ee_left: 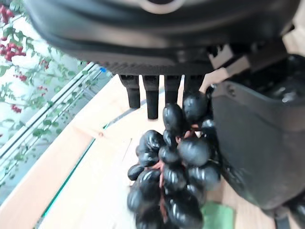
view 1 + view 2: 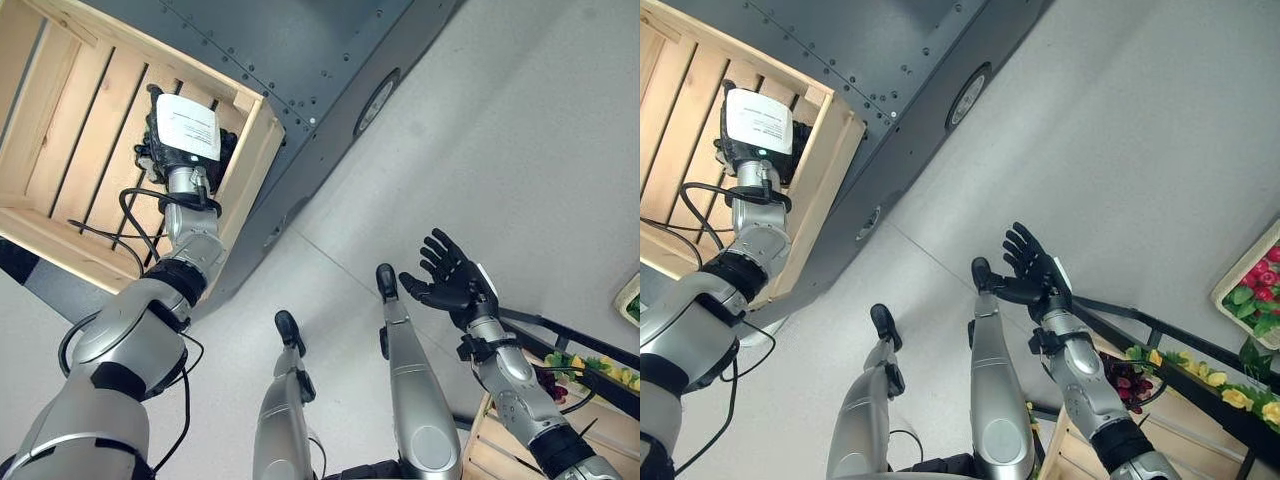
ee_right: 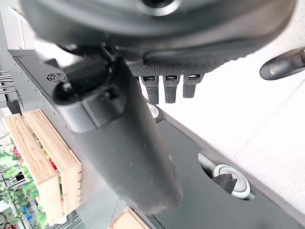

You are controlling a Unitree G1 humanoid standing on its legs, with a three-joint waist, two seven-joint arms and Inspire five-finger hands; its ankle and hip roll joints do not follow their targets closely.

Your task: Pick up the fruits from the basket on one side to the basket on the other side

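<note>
My left hand point(image 2: 185, 140) reaches into the slatted wooden crate point(image 2: 60, 150) on the left. Its own wrist view shows a bunch of dark grapes point(image 1: 176, 176) lying between the fingers point(image 1: 152, 95) and the thumb point(image 1: 257, 143), not yet pinched, on the crate's pale wood floor. My right hand point(image 2: 450, 280) is raised over the bare floor at the right, palm facing left, fingers spread and empty. A second wooden crate point(image 2: 490, 440) sits below it at the lower right, with a dark red grape bunch point(image 2: 1130, 380) beside it.
The left crate rests on a grey metal cart point(image 2: 330, 60) with a caster wheel point(image 3: 228, 179). Yellow flowers point(image 2: 1225, 395) and green leaves lie along a black frame at the lower right. A tray of red fruit point(image 2: 1255, 280) stands at the right edge.
</note>
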